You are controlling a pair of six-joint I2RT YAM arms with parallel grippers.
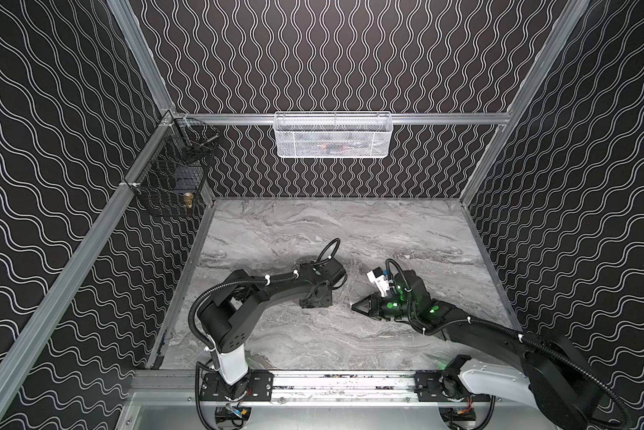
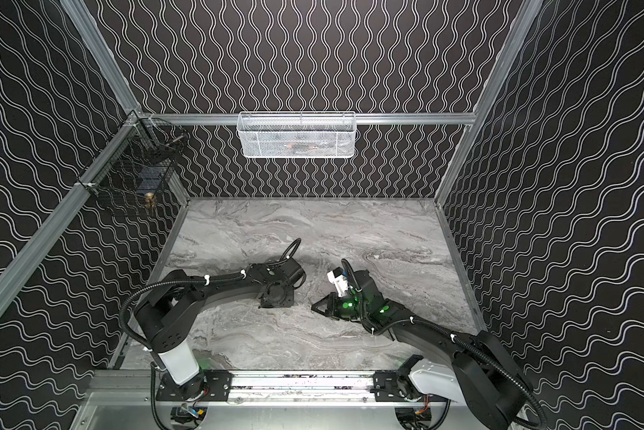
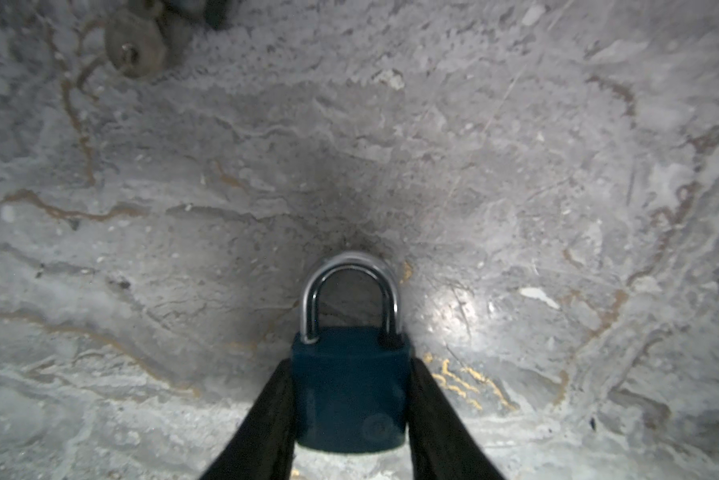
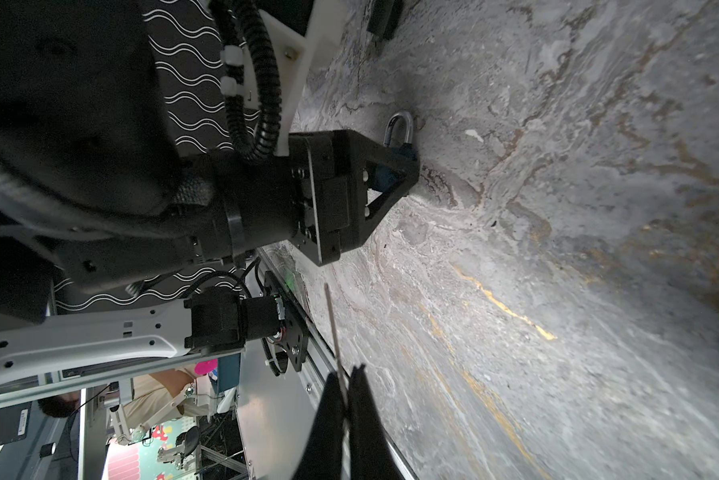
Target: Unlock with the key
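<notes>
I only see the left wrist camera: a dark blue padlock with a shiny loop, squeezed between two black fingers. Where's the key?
Observer: The right gripper is shut on a thin silver metal key. The right wrist view shows the blade poking out past the fingertips.
Operator: Is it in the lock?
Observer: No. In both top views the right gripper sits apart from the left gripper, which holds your dark blue padlock. There is bare grey marble table between them.
</notes>
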